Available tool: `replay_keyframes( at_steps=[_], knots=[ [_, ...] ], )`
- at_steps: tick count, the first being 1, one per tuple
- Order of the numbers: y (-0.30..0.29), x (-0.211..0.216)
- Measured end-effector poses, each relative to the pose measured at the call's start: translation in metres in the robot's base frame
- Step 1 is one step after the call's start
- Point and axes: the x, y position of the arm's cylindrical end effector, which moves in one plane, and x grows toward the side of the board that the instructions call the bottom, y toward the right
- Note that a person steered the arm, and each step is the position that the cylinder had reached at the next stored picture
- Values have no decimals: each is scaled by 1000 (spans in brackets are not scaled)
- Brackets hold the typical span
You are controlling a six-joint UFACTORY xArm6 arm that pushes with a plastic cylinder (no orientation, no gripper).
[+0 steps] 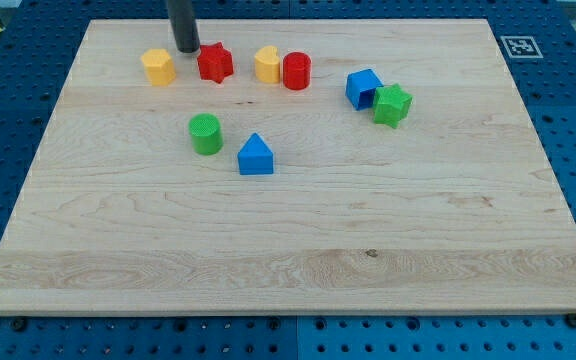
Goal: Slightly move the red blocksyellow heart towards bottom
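My tip (187, 49) stands near the board's top edge, just up-left of the red star (214, 62) and up-right of the yellow hexagon block (158, 67). The yellow heart (266, 64) sits to the right of the star, touching the red cylinder (297, 71) on its right. The tip is close to the star; I cannot tell if it touches it.
A green cylinder (205, 133) and a blue triangle block (255, 154) lie below the top row. A blue block (363, 88) touches a green star (392, 104) at the right. The wooden board (298, 250) has a marker tag (519, 46) at its top right corner.
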Motion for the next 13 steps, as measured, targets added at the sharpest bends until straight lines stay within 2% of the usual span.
replay_keyframes(
  at_steps=[1,3,4,6,7,9,11,12,13],
  knots=[
    [30,4],
    [39,19],
    [49,4],
    [123,0],
    [131,0],
    [107,2],
    [108,21],
    [109,13],
    [134,-3]
  ],
)
